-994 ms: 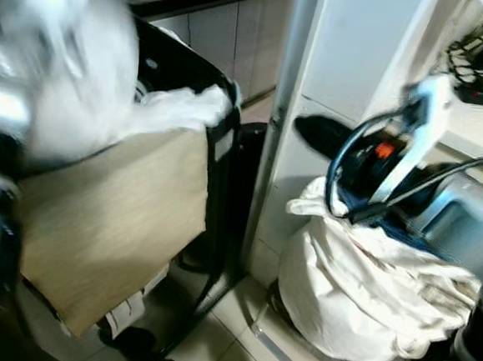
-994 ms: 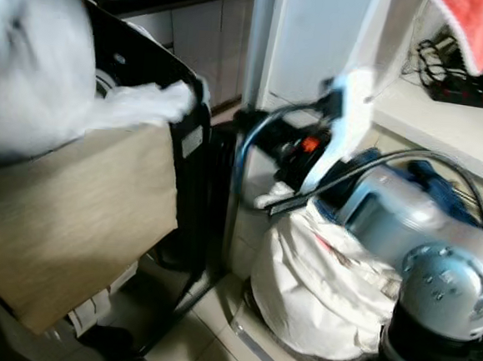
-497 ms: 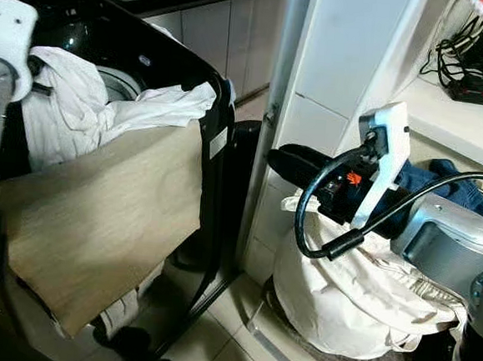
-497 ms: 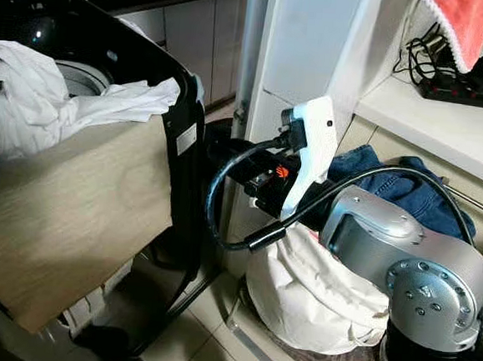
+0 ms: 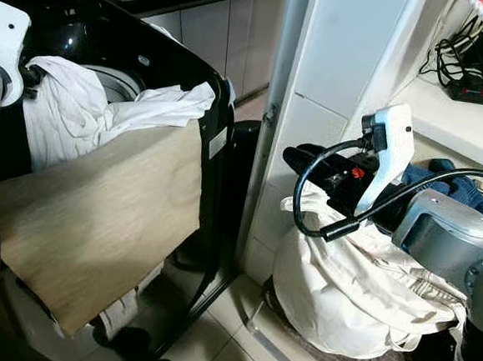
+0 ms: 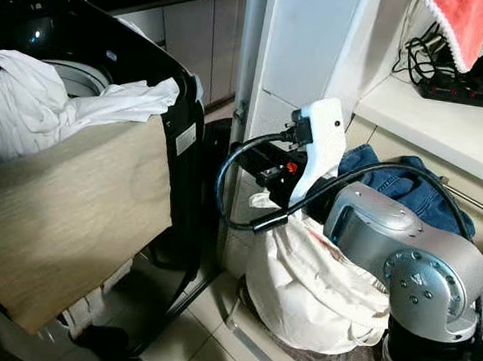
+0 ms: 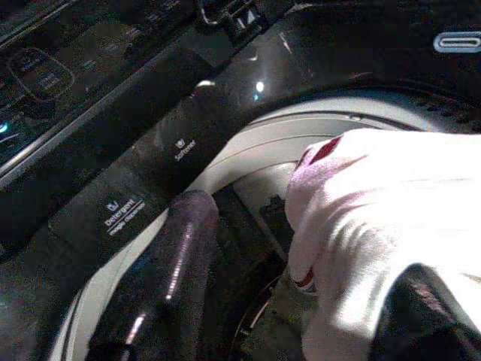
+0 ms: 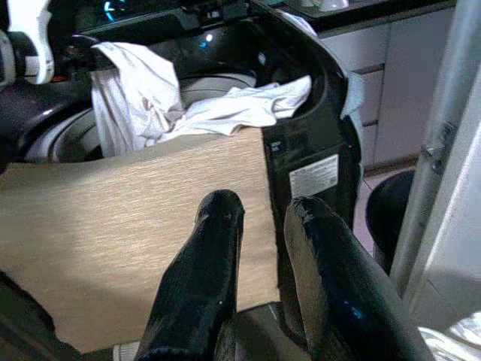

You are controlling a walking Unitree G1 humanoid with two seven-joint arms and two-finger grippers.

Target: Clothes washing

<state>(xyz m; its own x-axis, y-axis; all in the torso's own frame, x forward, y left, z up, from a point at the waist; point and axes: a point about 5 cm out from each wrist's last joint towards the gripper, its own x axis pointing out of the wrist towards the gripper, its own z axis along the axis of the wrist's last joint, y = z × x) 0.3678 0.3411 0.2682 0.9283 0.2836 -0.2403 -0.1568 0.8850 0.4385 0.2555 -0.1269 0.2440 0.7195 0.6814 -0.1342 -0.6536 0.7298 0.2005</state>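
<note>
The white garment [image 5: 71,109] is hanging out of the washing machine [image 5: 150,65]: part is bunched over the drum opening, and one sleeve-ish end is draped across the machine's front rim. The left gripper [image 7: 301,301] is right at it, over the drum; its two black fingers [image 7: 161,286] are spread with the cloth draped over just the right-hand one and an open gap between them, so it looks like it's not gripping the garment. In the left wrist view the machine's dark panel, with detergent and softener labels, is just behind the cloth.

The right gripper [image 8: 259,248] is off to the side of the machine, held in the air above the white laundry bag [image 5: 350,289]. Its fingers are nearly pressed together with just a slim gap, holding nothing, pointing back toward the machine.

A tan sheet [image 5: 96,219] covers the machine's front. Blue jeans [image 6: 408,189] sit on top of the bag, on the side away from the machine. Further that way, a power strip [image 6: 466,85] sits on a counter with a red towel [image 6: 463,22] hanging above.
</note>
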